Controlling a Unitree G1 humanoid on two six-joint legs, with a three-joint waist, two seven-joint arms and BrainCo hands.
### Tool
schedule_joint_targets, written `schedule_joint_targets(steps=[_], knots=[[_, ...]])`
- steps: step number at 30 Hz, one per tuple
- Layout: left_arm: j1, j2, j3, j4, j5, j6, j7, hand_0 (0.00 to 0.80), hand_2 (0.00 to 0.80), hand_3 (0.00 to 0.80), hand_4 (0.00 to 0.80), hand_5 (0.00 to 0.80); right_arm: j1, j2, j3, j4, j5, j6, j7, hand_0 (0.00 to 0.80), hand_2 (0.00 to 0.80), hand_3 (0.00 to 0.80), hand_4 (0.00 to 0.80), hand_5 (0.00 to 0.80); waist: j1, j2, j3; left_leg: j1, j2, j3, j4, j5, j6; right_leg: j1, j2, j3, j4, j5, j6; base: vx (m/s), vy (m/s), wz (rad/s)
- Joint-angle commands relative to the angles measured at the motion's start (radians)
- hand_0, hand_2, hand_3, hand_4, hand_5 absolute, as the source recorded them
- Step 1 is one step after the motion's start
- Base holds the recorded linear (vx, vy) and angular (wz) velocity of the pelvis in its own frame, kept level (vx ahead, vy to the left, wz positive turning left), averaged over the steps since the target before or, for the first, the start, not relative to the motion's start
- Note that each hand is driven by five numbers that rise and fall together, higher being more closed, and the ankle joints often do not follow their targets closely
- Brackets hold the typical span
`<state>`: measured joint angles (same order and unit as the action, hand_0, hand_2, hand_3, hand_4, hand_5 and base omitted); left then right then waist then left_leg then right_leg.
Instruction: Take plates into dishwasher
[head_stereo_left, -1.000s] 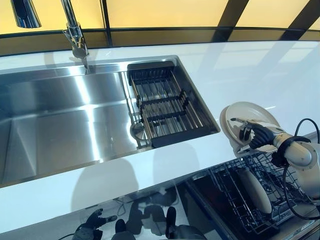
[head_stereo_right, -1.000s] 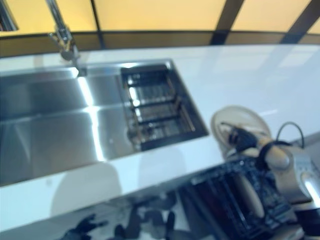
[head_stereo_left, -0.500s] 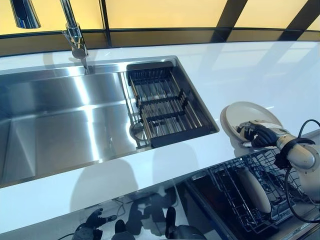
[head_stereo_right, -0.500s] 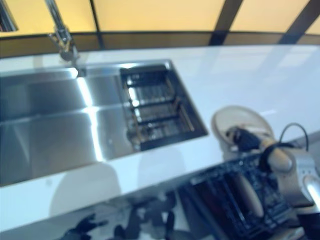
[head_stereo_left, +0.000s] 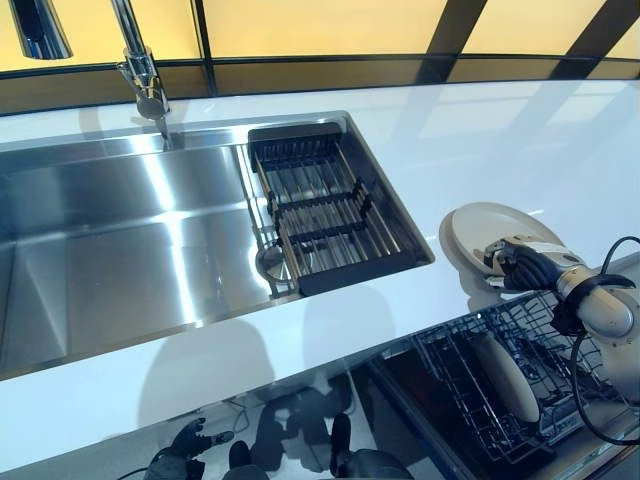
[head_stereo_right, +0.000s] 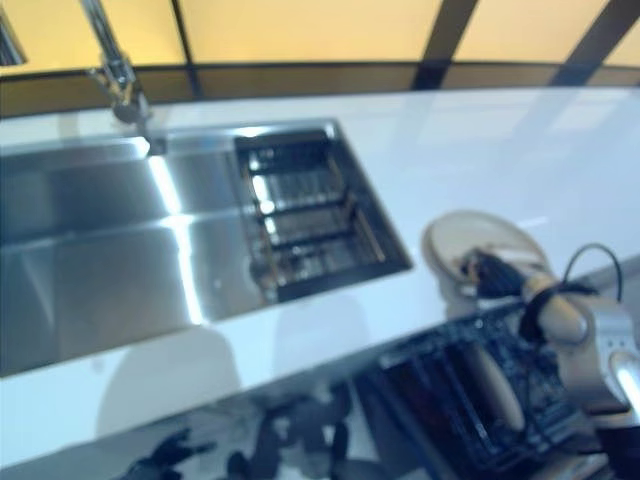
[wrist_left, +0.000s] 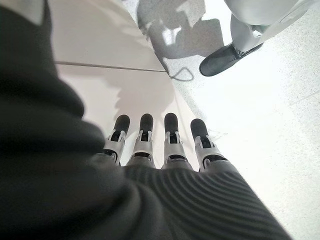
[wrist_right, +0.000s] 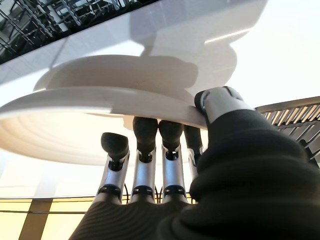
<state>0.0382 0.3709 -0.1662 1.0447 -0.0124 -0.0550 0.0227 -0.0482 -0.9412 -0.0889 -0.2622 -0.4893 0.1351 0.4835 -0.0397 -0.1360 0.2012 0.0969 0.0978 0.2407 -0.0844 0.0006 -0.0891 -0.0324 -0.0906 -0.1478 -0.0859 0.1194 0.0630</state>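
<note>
Right hand (head_stereo_left: 525, 266) fingers (wrist_right: 145, 150) on plate's upper face, thumb under rim, pinching; left hand (wrist_left: 160, 150) fingers straight.

two plates: one on the tabletop (head_stereo_left: 497, 228), one in the dishwasher rack (head_stereo_left: 505, 375), one sink (head_stereo_left: 120, 250), one tap (head_stereo_left: 140, 65), one drainer (head_stereo_left: 325, 210)

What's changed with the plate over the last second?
The plate, tipped up on edge a second ago, is still tipped and has come up slightly, the right hand now pinching its rim. The left hand stays low and open; the rack's plate hasn't moved.
</note>
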Motion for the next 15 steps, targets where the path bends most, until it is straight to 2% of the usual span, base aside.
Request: schedule_joint_targets(steps=[1, 15], knots=[[-0.037, 0.006, 0.037, 0.047, 0.016, -0.025, 0.016, 0.000, 0.000, 0.000, 0.000, 0.000, -0.010, -0.007, -0.040, -0.028, -0.016, -0.006, -0.038, 0.800, 0.800, 0.800, 0.800, 0.800, 0.005, -0.001, -0.020, -0.042, -0.011, -0.054, -0.003, 0.015, 0.057, 0.052, -0.021, -0.018, 0.062, -0.062, 0.061, 0.000, 0.000, 0.00], [-0.032, 0.002, 0.033, 0.053, 0.013, -0.024, 0.022, 0.000, 0.000, 0.000, 0.000, 0.000, -0.085, -0.057, -0.068, -0.020, 0.020, 0.008, -0.158, 0.800, 0.800, 0.800, 0.800, 0.800, 0.006, -0.004, -0.036, -0.034, -0.010, -0.046, -0.003, 0.010, 0.054, 0.061, -0.019, -0.020, 0.052, -0.062, 0.059, 0.000, 0.000, 0.00]])
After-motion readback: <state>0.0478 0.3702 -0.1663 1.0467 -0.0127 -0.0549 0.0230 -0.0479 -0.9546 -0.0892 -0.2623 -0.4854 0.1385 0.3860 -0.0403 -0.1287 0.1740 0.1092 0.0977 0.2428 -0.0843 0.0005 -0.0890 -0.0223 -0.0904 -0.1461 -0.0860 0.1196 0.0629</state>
